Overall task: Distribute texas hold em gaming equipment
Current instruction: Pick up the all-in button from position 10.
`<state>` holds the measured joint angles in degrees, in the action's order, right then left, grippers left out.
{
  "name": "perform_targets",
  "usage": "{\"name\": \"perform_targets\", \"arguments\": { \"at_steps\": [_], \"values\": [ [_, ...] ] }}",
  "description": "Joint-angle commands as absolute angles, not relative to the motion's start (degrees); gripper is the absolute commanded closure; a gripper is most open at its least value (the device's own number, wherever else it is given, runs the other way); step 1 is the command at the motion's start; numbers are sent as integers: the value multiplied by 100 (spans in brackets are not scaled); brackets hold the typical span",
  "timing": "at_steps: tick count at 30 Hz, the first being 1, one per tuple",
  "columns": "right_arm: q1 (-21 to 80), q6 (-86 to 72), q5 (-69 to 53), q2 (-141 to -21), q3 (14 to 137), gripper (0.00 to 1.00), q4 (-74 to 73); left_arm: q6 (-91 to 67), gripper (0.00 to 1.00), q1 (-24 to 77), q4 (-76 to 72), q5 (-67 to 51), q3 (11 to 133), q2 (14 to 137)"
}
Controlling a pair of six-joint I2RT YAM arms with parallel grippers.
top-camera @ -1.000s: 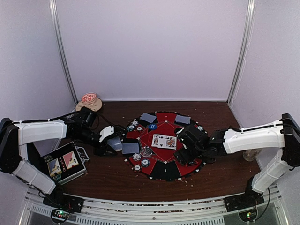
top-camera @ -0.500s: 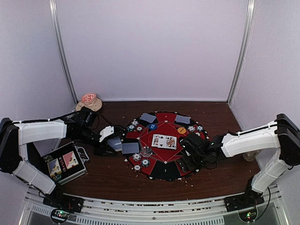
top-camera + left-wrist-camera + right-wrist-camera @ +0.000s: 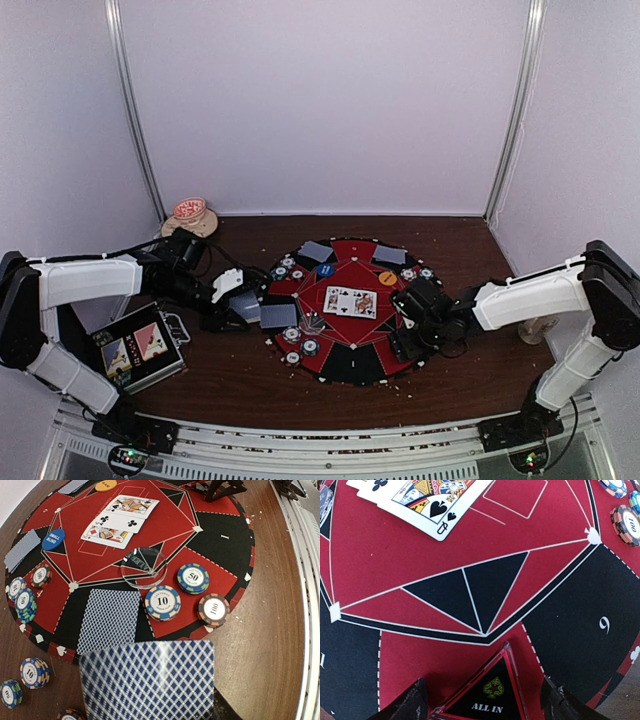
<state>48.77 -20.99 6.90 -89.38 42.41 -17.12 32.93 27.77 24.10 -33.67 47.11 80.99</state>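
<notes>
The left fingers (image 3: 232, 318) clamp a blue-backed deck of cards; the right fingers (image 3: 407, 705) stand apart around the "ALL IN" triangle (image 3: 492, 697). Chips (image 3: 162, 602) read 10, 50, 100.

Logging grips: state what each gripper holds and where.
Left gripper pinches a blue-backed deck of cards by opposite sides; right gripper holds nothing, open astride the ALL IN triangle.

Face-up cards (image 3: 120, 520) at mat (image 3: 220, 540) centre, blue-backed cards (image 3: 110, 620) and striped chips (image 3: 162, 602) near edge.

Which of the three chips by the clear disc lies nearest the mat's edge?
The dark chip marked 100; the blue 10 chip and green 50 chip sit further in.
</notes>
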Motion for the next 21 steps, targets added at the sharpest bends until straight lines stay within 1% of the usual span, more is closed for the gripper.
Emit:
{"name": "perform_targets", "arguments": {
  "at_steps": [1, 6, 21],
  "values": [
    [4847, -2063, 445, -9018, 4157, 21, -1753, 3330, 54, 2774, 2295, -3450, 4728, 8002],
    [4889, -2100, 353, -8904, 4125, 17, -1820, 3327, 54, 2773, 2296, -3440, 4729, 8008],
    [5079, -2134, 499, -8657, 4223, 15, -2302, 3329, 55, 2769, 2298, -3439, 4729, 7999]
  ]
}}
